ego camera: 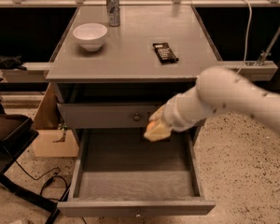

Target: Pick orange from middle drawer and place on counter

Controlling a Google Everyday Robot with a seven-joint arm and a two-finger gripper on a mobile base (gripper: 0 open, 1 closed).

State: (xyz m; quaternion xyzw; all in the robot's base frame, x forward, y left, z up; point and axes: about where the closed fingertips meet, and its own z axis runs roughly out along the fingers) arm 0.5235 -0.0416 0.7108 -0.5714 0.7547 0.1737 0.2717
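Observation:
My gripper (154,129) is shut on the orange (151,125), of which only a small orange patch shows between the pale fingers. It holds the fruit in the air above the back of the open middle drawer (135,171), in front of the closed upper drawer front (107,115). The drawer's dark liner floor is bare. The grey counter (130,55) lies above and behind the gripper. My white arm reaches in from the right.
On the counter stand a white bowl (90,35), a metal can (113,8) and a black snack bar (164,52). A cardboard box (49,139) and a black chair (9,139) are left of the cabinet. Cables lie on the floor.

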